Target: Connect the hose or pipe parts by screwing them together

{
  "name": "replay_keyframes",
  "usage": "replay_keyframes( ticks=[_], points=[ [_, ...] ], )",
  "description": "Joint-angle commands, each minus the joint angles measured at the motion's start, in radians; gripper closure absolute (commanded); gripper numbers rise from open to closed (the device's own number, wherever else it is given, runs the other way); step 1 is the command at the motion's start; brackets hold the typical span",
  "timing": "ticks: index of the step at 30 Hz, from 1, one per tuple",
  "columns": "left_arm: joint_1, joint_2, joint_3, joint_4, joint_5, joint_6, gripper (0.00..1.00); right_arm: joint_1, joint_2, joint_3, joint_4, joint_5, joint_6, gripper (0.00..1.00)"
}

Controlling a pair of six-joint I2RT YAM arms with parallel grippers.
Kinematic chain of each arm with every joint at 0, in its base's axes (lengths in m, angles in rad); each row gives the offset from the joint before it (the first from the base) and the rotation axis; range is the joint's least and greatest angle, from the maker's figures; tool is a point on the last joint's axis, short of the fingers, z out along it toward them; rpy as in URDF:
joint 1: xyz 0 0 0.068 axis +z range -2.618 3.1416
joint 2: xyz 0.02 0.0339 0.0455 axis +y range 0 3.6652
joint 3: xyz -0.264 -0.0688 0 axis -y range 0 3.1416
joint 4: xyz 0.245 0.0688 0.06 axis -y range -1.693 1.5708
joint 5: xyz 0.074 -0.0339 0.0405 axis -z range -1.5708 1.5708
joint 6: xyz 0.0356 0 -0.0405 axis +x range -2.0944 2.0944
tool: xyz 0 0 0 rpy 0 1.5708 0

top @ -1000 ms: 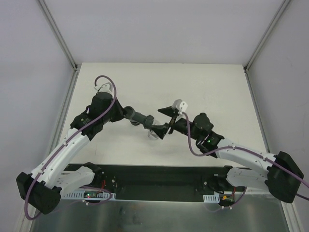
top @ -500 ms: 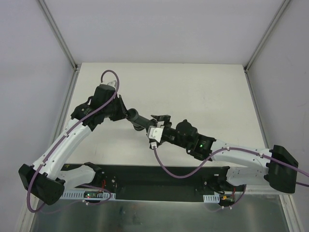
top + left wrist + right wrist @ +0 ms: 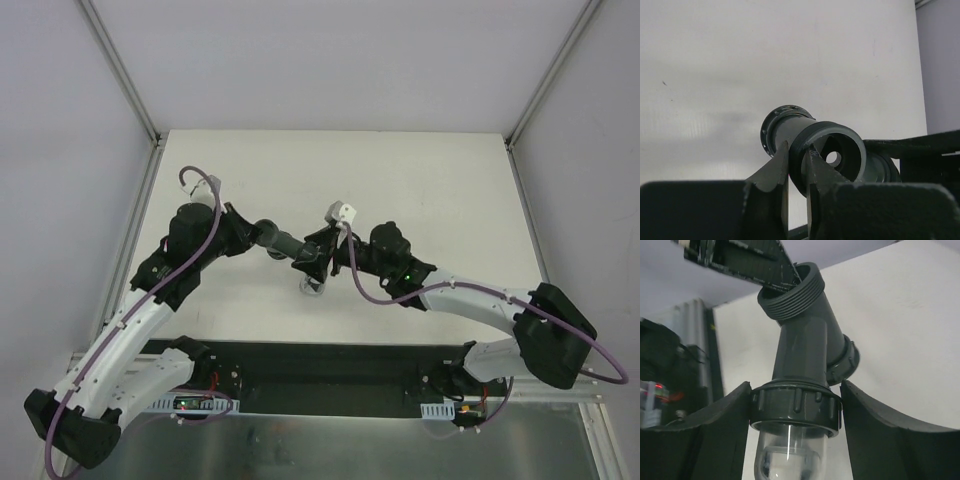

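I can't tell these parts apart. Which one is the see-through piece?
Look over the middle of the white table for the grey branched pipe fitting. At its near end, below a ribbed collar flanked by the right gripper, hangs the clear piece: the only see-through, round-tipped part.

Pipe fitting (image 3: 285, 243) over the bench (image 3: 420, 180), left gripper (image 3: 796, 155) left, right gripper (image 3: 795, 405) right, clear connector (image 3: 789, 455) underneath.
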Motion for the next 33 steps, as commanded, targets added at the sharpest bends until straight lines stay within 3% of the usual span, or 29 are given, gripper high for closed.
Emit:
replay_keyframes(
  ticks=[1,4,5,7,9,11,12,14,15,20,24,25,28,33],
  points=[
    [-0.015,-0.156,-0.131,0.263,0.005,-0.026,1.0,-0.123,0.096,0.012,0.285,-0.096,0.597,0.72],
    [-0.015,-0.195,-0.174,0.314,0.008,0.0,1.0,-0.166,0.168,0.027,0.36,-0.142,0.748,0.71],
    [-0.015,-0.198,-0.179,0.316,0.005,0.007,1.0,-0.178,0.19,0.027,0.399,-0.17,0.865,0.71],
    [-0.015,-0.196,-0.193,0.316,-0.012,0.02,1.0,-0.206,0.253,0.013,0.542,-0.187,0.973,0.69],
    [-0.016,-0.195,-0.205,0.313,-0.038,0.021,1.0,-0.227,0.291,0.004,0.641,-0.194,1.095,0.6],
    [-0.015,-0.179,-0.196,0.27,-0.064,0.016,1.0,-0.238,0.31,-0.011,0.716,-0.207,1.08,0.46],
    [-0.015,-0.169,-0.17,0.242,-0.07,0.007,1.0,-0.238,0.299,-0.024,0.697,-0.204,1.036,0.37],
    [-0.015,-0.124,-0.122,0.173,-0.096,-0.016,1.0,-0.233,0.223,-0.068,0.637,-0.184,0.919,0.04],
    [-0.013,-0.106,-0.057,0.07,-0.099,-0.045,1.0,-0.233,0.186,-0.079,0.543,-0.175,0.806,0.04],
    [-0.013,0.012,0.102,-0.107,-0.044,-0.065,1.0,-0.214,-0.106,-0.082,0.177,-0.031,0.393,0.04],
    [-0.013,0.061,0.177,-0.177,-0.016,-0.07,1.0,-0.084,-0.253,-0.054,-0.073,0.069,-0.067,0.04],
    [-0.013,0.077,0.185,-0.19,-0.009,-0.069,1.0,-0.042,-0.268,-0.051,-0.107,0.115,-0.283,0.04],
    [-0.013,0.117,0.214,-0.226,0.02,-0.065,1.0,0.098,-0.293,-0.063,-0.146,0.218,-0.568,0.04],
    [-0.012,0.147,0.246,-0.243,0.095,-0.068,1.0,0.199,-0.25,-0.045,-0.168,0.31,-0.767,0.04]
  ],
)
